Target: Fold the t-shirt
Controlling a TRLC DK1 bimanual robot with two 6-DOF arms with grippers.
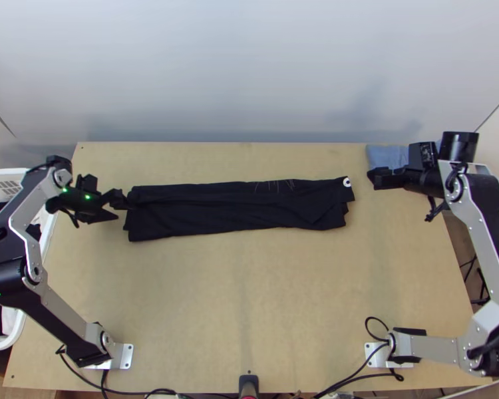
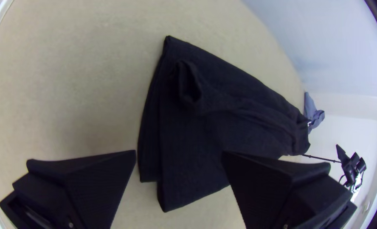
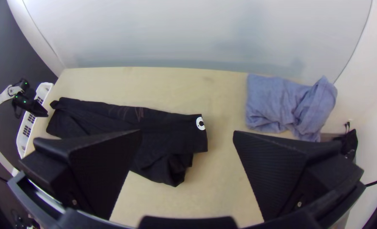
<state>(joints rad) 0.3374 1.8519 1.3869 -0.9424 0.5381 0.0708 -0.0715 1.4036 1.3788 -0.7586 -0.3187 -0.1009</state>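
Note:
The black t-shirt (image 1: pixel 236 209) lies folded lengthwise into a long, narrow strip across the upper middle of the table, a white ring mark at its right end. Beside its left end is my left gripper (image 1: pixel 118 206); in the left wrist view the left gripper (image 2: pixel 178 154) stands open over the strip's end, where a small raised fold (image 2: pixel 188 82) shows. Off the right end, apart from the cloth, is my right gripper (image 1: pixel 377 178). In the right wrist view the right gripper (image 3: pixel 187 135) is open, nothing between its fingers, with the shirt (image 3: pixel 167 131) to one side.
A blue-grey cloth (image 3: pixel 277 101) lies bunched at the table's far right corner. At the left edge stands a white basket (image 1: pixel 6 176) with dark cloth in it. Bare tabletop (image 1: pixel 249 286) stretches between the shirt and the near edge, where cables run.

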